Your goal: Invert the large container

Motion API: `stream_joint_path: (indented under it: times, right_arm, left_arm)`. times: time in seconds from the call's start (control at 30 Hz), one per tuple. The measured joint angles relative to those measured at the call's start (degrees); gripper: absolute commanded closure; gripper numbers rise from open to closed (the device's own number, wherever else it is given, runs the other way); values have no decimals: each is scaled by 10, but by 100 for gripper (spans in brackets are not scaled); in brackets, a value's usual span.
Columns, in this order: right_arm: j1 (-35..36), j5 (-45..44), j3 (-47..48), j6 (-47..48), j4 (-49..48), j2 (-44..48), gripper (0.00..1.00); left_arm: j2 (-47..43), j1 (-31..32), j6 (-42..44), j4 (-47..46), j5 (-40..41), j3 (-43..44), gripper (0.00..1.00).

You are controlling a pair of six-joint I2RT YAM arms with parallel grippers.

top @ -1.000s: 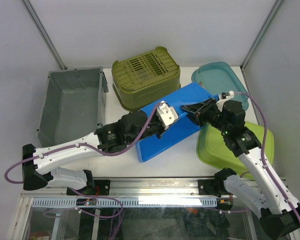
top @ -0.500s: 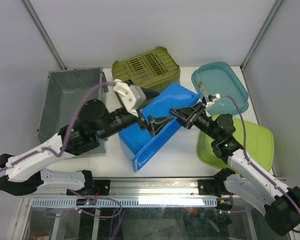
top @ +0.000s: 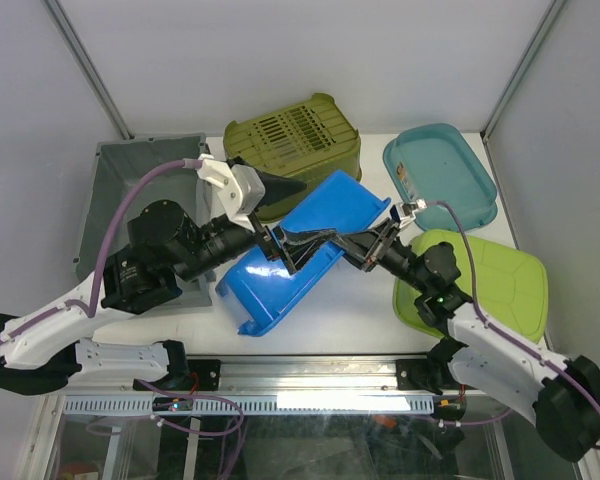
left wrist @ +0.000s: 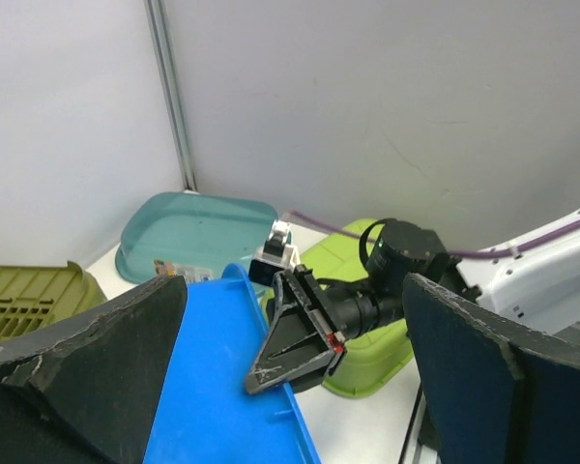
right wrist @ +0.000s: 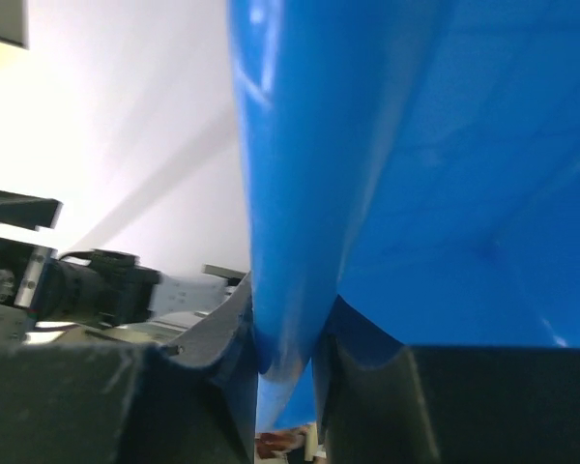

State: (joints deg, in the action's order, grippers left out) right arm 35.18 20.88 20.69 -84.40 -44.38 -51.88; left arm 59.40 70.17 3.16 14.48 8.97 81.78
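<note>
The large blue container [top: 325, 212] is tipped steeply on its side in the middle of the table, with its lower edge near the front. My right gripper [top: 365, 246] is shut on its rim; in the right wrist view the blue wall [right wrist: 416, 145] is pinched between the two dark fingers [right wrist: 208, 372]. My left gripper [top: 290, 215] hovers just above the container, open wide, touching nothing. The left wrist view shows the blue wall [left wrist: 213, 387] below, with the right gripper [left wrist: 300, 348] clamped on its edge.
An olive slotted basket [top: 292, 150] lies bottom-up behind the container. A grey bin [top: 140, 215] stands at the left and a teal tray [top: 440, 175] at the back right. A lime-green tray [top: 485, 285] sits under the right arm.
My left gripper has opened, let go of the blue container and pulled back to the left. The container has tipped further over toward the front left, with the right gripper still on its rim.
</note>
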Motion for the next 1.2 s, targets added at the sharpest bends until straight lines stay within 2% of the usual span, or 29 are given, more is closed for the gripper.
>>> stream_joint_path:
  times: [0.1,0.13,0.23,0.27,0.37,0.6,0.73,0.97,1.1,1.2]
  right_arm:
    - [0,-5,0,38,111,64,97]
    - [0,-5,0,54,145,83,90]
    - [-1,-13,-3,98,251,141,51]
    - [-2,-18,-8,121,284,163,42]
    - [-7,-35,-26,178,377,204,29]
    - [-9,-59,-19,247,533,163,25]
    - [-9,-74,34,291,632,100,21]
    - [-9,-97,157,373,759,12,20]
    - [-9,-129,205,404,833,-12,20]
    - [-9,-161,226,416,871,3,19]
  left_arm:
    - [0,0,-5,6,0,-5,1]
    - [-1,0,-7,6,0,-7,1]
    - [-3,0,-11,7,0,-14,1]
    - [-4,0,-11,6,0,-16,1]
    - [-5,0,-13,6,0,-23,1]
    - [-3,0,-23,5,0,-29,1]
    - [-2,0,-41,5,10,-36,1]
    - [24,-2,-103,33,99,-41,1]
    - [49,-46,-171,82,118,-42,1]
    - [64,-136,-233,113,89,-57,1]
